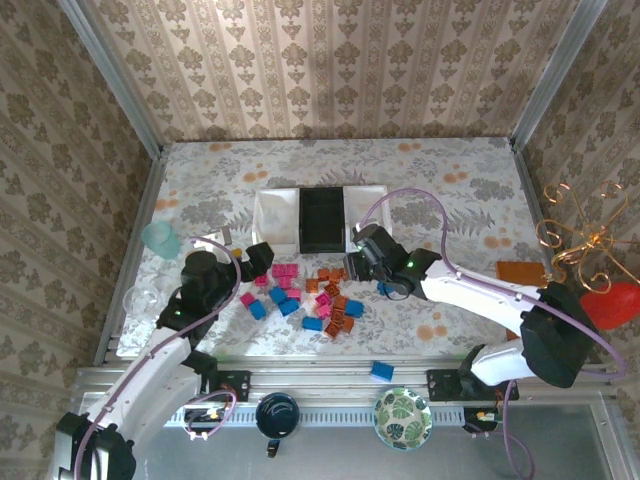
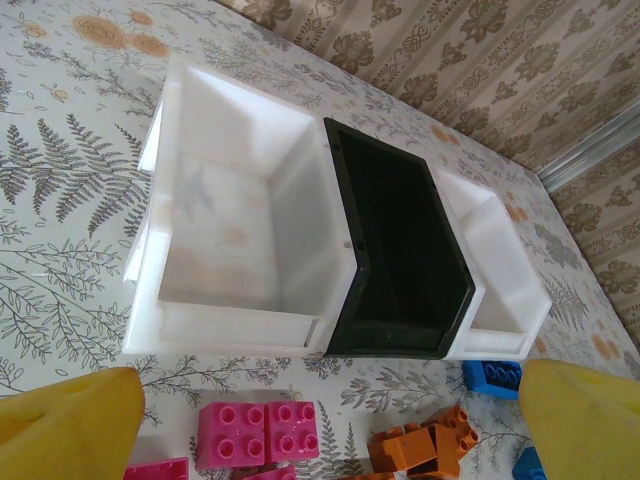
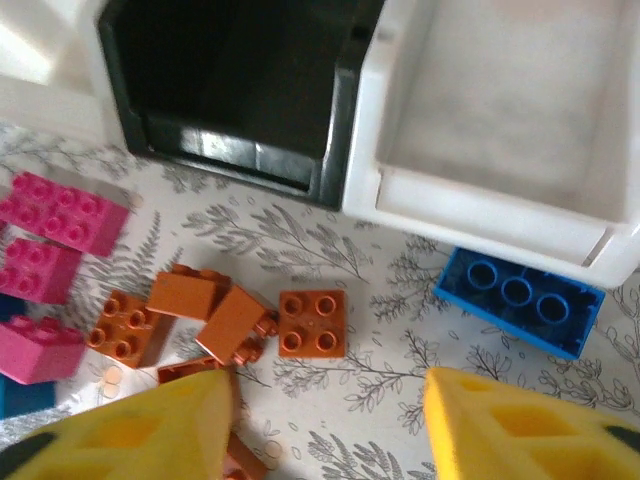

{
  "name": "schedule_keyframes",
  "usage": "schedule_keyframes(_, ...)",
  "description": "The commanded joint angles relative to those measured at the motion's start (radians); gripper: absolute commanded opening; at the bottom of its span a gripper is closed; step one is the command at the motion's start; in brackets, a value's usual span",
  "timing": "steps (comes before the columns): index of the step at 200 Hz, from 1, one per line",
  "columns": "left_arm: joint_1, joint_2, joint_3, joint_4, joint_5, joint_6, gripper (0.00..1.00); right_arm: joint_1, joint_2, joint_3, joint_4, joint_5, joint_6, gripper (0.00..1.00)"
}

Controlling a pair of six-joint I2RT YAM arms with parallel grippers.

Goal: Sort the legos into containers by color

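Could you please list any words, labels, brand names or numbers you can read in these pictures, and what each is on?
No text can be read.
The trays, bowl and cup show no lettering.
The tablecloth and wall carry only patterns.
Any marks on the studs of the legos are too small to tell.

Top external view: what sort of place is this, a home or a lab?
Likely a lab robot cell dressed as a home: wallpapered panels in an aluminium frame, a floral-covered table, and robot arms bolted at its near edge.
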Motion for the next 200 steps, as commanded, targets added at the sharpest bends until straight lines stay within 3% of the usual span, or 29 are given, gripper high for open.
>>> schedule_keyframes(1,-0.009,-0.007,-0.002,0.001,0.018,0.027,0.98,-0.002,-0.029,0.008,-0.092,0.014,0.010,0.64)
schedule_keyframes(23,-0.009,-0.007,0.002,-0.002,0.023,0.029,0.98,-0.003,-0.051,0.009,-0.179,-0.044,0.018,0.71)
schedule_keyframes(64,-0.010,-0.005,-0.002,0.013,0.026,0.028,0.98,0.014,-0.062,-0.003,-0.442,-0.255,0.013,0.73)
schedule_keyframes(94,-0.010,0.002,-0.017,0.035,0.024,0.030,0.98,0.093,-0.056,-0.037,-0.588,-0.348,0.044,0.74)
schedule_keyframes(142,-0.010,0.023,-0.036,0.068,0.023,0.034,0.99,0.260,0.013,-0.075,-0.694,-0.455,0.118,0.79)
schedule_keyframes(177,-0.010,0.033,-0.048,0.082,0.031,0.036,0.99,0.282,0.016,-0.101,-0.702,-0.538,0.152,0.88)
schedule_keyframes(200,-0.010,0.033,-0.054,0.097,0.042,0.033,0.99,0.284,0.081,-0.081,-0.706,-0.556,0.150,0.89)
